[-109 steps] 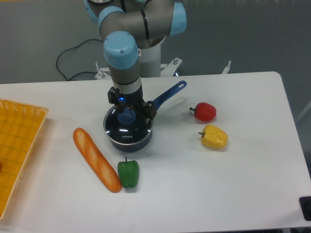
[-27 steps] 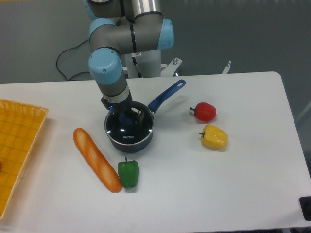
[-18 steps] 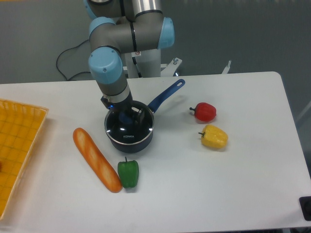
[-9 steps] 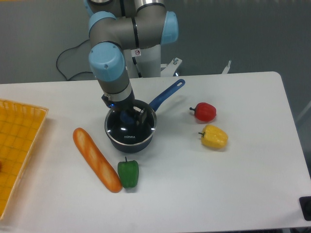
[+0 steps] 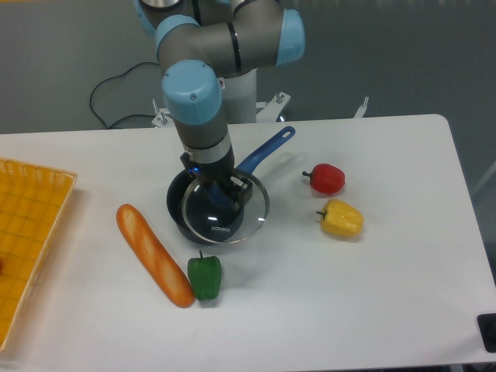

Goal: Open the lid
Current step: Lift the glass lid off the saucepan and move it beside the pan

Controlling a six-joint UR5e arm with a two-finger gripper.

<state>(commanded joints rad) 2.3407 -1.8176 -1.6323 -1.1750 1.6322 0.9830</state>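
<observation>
The round glass lid [image 5: 226, 211] with a metal rim hangs tilted, shifted right and forward of the dark blue saucepan [image 5: 180, 208], lifted off it. Its blue knob [image 5: 220, 195] sits between my fingers. My gripper [image 5: 221, 193] is shut on the knob, coming down from above. The saucepan's long blue handle [image 5: 267, 147] points to the back right. Part of the pot's opening shows at the left, the rest is behind the lid.
A long bread loaf [image 5: 153, 253] and a green pepper [image 5: 204, 277] lie in front of the pot. A red pepper [image 5: 325, 178] and a yellow pepper [image 5: 341, 218] lie to the right. An orange basket [image 5: 27, 232] is at the left edge.
The gripper closed on the knob, then rose and moved right and forward with the lid. The lid has come off the saucepan, which stays in place.
</observation>
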